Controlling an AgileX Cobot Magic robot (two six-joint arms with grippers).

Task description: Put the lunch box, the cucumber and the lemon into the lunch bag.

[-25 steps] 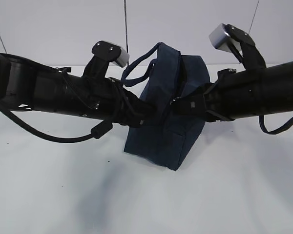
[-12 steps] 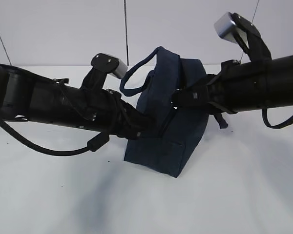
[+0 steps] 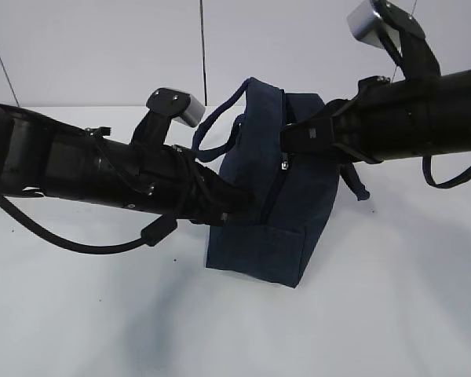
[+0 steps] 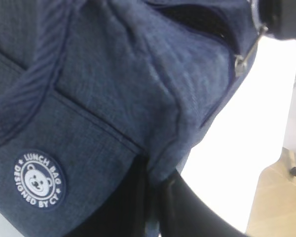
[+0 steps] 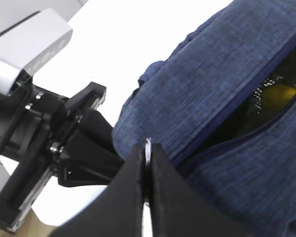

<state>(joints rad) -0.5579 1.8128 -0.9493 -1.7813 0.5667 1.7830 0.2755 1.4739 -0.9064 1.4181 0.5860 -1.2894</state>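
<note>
Both grippers work at the lunch bag (image 3: 271, 188), which stands on the white table (image 3: 78, 314) well short of its far edge, about midway between the left and right sides. From the exterior view the left gripper (image 3: 237, 203) presses into the bag's left face low down, its fingertips hidden against the fabric, so whether it grips anything cannot be told from here; the right gripper (image 3: 292, 138) meets the bag at the pull partway along the side zipper (image 3: 278, 182), which runs as a dark line down the bag's near end. One loop handle (image 3: 220, 129) arcs out to the left above the left arm. In the left wrist view the navy fabric fills nearly everything, with the round white logo (image 4: 38, 179) at lower left and the zipper's metal pull (image 4: 246, 52) hanging at upper right beside a partly parted opening; the fingers themselves show only as dark shapes at the bottom edge, and their hold is unclear. In the right wrist view the right gripper's two fingers (image 5: 133, 187) are pinched together on the thin ring pull (image 5: 147, 148), and beyond them the zipper gapes open, showing something yellowish inside the bag, too dim to name.
</note>
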